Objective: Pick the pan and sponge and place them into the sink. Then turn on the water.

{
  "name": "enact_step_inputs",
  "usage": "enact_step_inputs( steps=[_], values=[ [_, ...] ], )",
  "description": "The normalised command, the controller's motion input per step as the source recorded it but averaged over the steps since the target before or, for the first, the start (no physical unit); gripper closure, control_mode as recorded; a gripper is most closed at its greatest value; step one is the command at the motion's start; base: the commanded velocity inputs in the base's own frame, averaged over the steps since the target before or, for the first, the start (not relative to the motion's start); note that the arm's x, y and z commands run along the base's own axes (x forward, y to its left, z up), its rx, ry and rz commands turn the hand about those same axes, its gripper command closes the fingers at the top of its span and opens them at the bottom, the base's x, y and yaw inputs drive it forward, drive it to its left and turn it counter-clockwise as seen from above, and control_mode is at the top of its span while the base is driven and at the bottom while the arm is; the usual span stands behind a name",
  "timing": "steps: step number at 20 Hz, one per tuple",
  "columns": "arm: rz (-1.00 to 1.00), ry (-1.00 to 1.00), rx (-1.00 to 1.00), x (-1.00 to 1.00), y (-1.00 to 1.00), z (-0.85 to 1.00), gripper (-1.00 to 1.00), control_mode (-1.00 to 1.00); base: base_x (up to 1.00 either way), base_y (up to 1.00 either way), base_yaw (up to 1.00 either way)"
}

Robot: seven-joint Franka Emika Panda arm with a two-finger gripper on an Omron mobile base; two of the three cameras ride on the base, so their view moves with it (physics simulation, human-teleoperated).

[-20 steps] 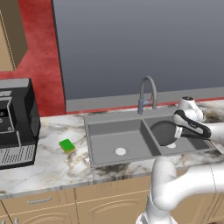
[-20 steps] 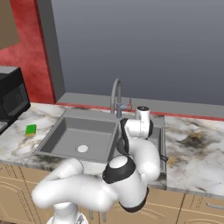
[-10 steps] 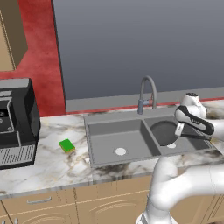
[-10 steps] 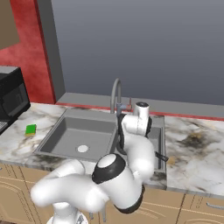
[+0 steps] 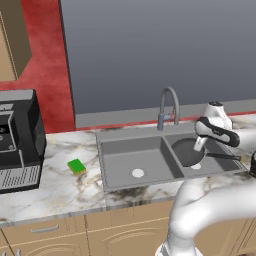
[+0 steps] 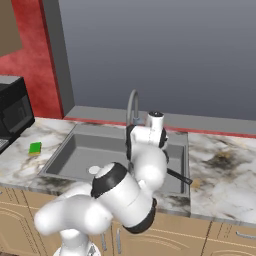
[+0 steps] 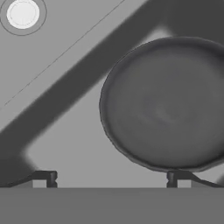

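Left base view: the sponge (image 5: pixel 76 166) lies on the worktop (image 5: pixel 60 187), left of the sink (image 5: pixel 131 150). The pan (image 5: pixel 188 151) sits in the right basin, its handle lying over the right rim. Hand view: the gripper (image 7: pixel 110 178) hovers above the pan's near rim, fingers spread wide, holding nothing.

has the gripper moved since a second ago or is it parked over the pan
Yes. Against the faucet, the gripper has risen slightly and now hangs open above the pan in the sink.
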Motion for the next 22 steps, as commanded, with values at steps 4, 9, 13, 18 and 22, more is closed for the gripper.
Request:
enact_step_inputs(
  steps=[4, 9, 13, 18, 22],
  values=[
    [-0.11, 0.0, 0.0, 0.0, 0.24, 0.27, -1.0, -1.0, 0.0, 0.0, 0.0],
    [-0.14, 0.0, 0.02, 0.0, 0.25, 0.1, -1.0, -1.0, 0.0, 0.0, 0.0],
    [-0.16, 0.0, 0.01, 0.0, 0.36, 0.0, -1.0, -1.0, 0.0, 0.0, 0.0],
    [-0.15, 0.0, 0.01, -0.03, 0.45, 0.0, -1.0, -1.0, 0.0, 0.0, 0.0],
    [-0.13, 0.0, 0.01, -0.27, 0.48, 0.0, -1.0, -1.0, 0.0, 0.0, 0.0]
  ],
)
